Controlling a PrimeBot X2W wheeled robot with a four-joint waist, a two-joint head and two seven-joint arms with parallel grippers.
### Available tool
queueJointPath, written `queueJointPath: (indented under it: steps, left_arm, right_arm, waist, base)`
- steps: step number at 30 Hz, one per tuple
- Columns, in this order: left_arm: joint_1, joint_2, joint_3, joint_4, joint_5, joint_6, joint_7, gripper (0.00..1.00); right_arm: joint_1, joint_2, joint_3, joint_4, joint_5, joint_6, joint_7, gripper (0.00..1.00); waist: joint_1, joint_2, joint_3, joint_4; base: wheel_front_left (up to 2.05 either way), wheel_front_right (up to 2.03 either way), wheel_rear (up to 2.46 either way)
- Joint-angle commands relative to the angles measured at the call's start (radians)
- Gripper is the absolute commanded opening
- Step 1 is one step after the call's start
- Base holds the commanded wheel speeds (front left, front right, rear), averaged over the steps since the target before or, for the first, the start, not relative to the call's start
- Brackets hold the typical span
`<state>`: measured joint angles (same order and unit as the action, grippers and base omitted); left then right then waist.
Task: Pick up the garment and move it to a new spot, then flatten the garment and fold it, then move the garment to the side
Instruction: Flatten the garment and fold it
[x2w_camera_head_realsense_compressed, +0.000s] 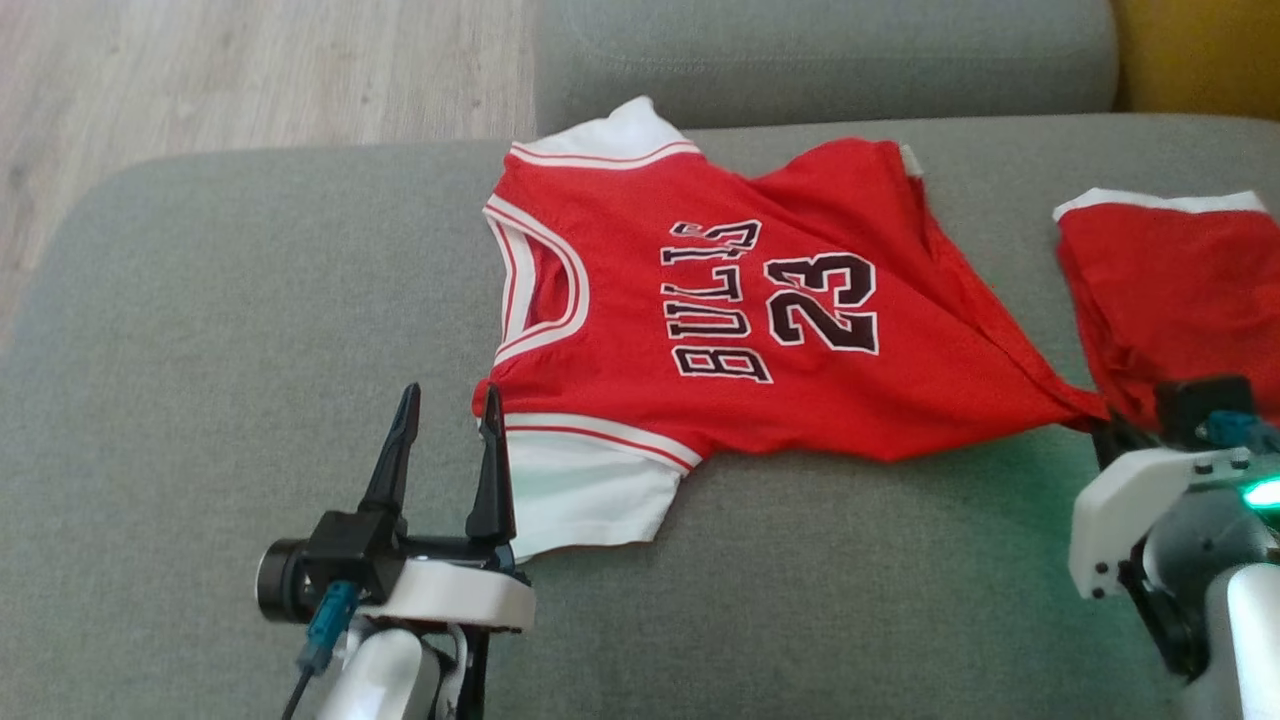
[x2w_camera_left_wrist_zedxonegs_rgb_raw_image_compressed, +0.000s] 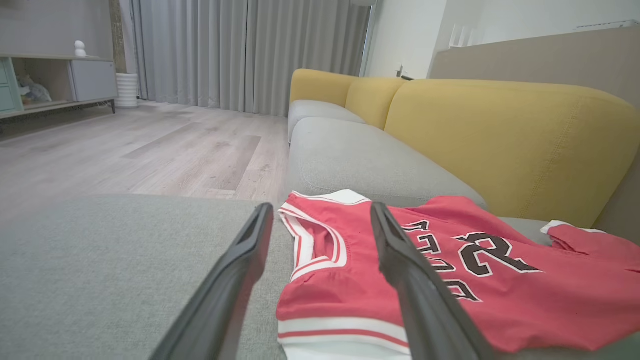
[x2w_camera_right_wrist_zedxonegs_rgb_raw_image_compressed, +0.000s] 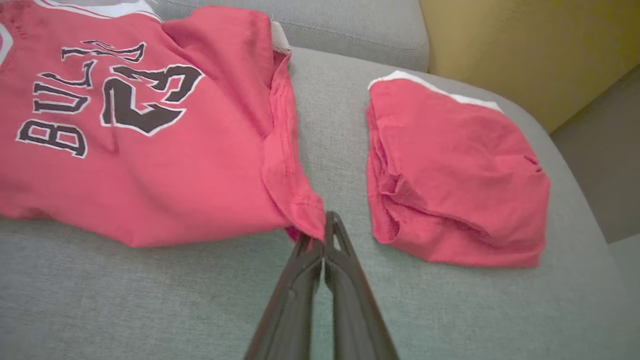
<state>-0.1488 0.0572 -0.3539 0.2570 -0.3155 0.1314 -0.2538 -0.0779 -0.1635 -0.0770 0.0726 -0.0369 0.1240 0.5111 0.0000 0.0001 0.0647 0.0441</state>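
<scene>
So we've got the grey sofa cushion (x2w_camera_head_realsense_compressed: 250, 350) with the red Bulls jersey (x2w_camera_head_realsense_compressed: 700, 350) lying print-up across the middle of it, a bit rumpled. A folded red bundle (x2w_camera_head_realsense_compressed: 1180, 290) sits just past the jersey's hem end, not touching. Our right claw (x2w_camera_right_wrist_zedxonegs_rgb_raw_image_compressed: 320, 231) is pinched tight on the jersey's near hem corner. Our left claw (x2w_camera_head_realsense_compressed: 449, 395) is spread wide right at its white sleeve, holding nothing.
</scene>
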Motion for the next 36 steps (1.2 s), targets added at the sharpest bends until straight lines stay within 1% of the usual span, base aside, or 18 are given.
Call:
queueJointPath:
  steps: [1,3,5,8,10,13,16,21,22,23,24,30,34,36]
  left_arm:
    - [-0.05,0.0,0.027,-0.029,0.008,-0.004,-0.008,1.0]
    - [-0.062,0.0,0.025,-0.026,0.012,-0.008,-0.008,1.0]
    - [-0.073,0.001,0.026,-0.023,0.015,-0.011,-0.008,1.0]
    - [-0.088,0.001,0.023,-0.019,0.019,-0.016,-0.008,1.0]
    - [-0.099,0.001,0.018,-0.017,0.021,-0.02,-0.008,1.0]
    - [-0.114,0.0,0.009,-0.011,0.024,-0.026,-0.008,1.0]
    - [-0.127,0.0,0.002,-0.005,0.025,-0.029,-0.008,1.0]
    - [-0.14,0.0,0.001,-0.001,0.025,-0.029,-0.008,1.0]
    - [-0.141,0.002,0.002,-0.001,0.025,-0.029,-0.008,1.0]
    - [-0.141,0.002,0.003,-0.001,0.025,-0.028,-0.008,1.0]
    - [-0.141,0.003,0.003,-0.001,0.025,-0.028,-0.008,1.0]
    - [-0.136,0.007,0.01,0.001,0.023,-0.023,-0.008,1.0]
    - [-0.137,0.011,0.014,0.004,0.02,-0.021,-0.008,1.0]
    - [-0.135,0.014,0.017,0.004,0.018,-0.02,-0.008,1.0]
  right_arm:
    - [-0.037,-0.004,0.021,-0.051,0.02,0.007,0.002,0.0]
    - [-0.048,-0.003,0.033,-0.056,0.035,0.007,0.008,0.0]
    - [-0.077,0.021,0.023,-0.048,0.068,0.007,0.003,0.0]
    - [-0.135,0.042,0.005,-0.005,0.095,0.007,-0.001,0.0]
    - [-0.179,0.043,-0.007,0.041,0.083,0.007,-0.013,0.0]
    - [-0.243,0.043,-0.055,0.133,0.029,0.007,-0.034,0.0]
    - [-0.294,0.038,-0.125,0.227,-0.07,0.007,-0.046,0.0]
    - [-0.352,0.058,-0.245,0.334,-0.187,0.007,-0.066,0.0]
    - [-0.361,0.062,-0.258,0.35,-0.202,0.007,-0.072,0.04]
    - [-0.371,0.066,-0.268,0.363,-0.213,0.007,-0.083,0.53]
    - [-0.38,0.07,-0.279,0.375,-0.222,0.007,-0.095,1.0]
    - [-0.424,0.084,-0.308,0.428,-0.267,0.007,-0.164,1.0]
    - [-0.438,0.091,-0.316,0.417,-0.279,0.007,-0.22,1.0]
    - [-0.439,0.096,-0.316,0.389,-0.272,0.007,-0.247,1.0]
  waist:
    - [0.0,-0.0001,0.017,0.006]
    - [0.0,-0.0001,0.034,0.012]
    - [0.0,-0.0001,0.051,0.018]
    - [0.0,-0.0001,0.076,0.031]
    - [0.0,-0.0001,0.093,0.04]
    - [0.0,-0.0001,0.113,0.057]
    - [0.0,-0.0001,0.125,0.073]
    - [0.0,-0.0001,0.138,0.09]
    - [0.0,-0.0001,0.141,0.091]
    - [0.0,-0.0001,0.143,0.092]
    - [0.0,-0.0001,0.144,0.091]
    - [0.0,-0.0001,0.146,0.075]
    - [0.0,-0.0001,0.134,0.056]
    - [0.0,-0.0001,0.121,0.04]
  base:
    - [0.0,0.0,0.0]
    - [0.0,0.0,0.0]
    - [0.0,0.0,0.0]
    - [0.0,0.0,0.0]
    - [0.0,0.0,0.0]
    - [0.0,0.0,0.0]
    - [0.0,0.0,0.0]
    - [0.0,0.0,0.0]
    - [0.0,0.0,0.0]
    - [0.0,0.0,0.0]
    - [0.0,0.0,0.0]
    - [0.0,0.0,0.0]
    - [0.0,0.0,0.0]
    - [0.0,0.0,0.0]
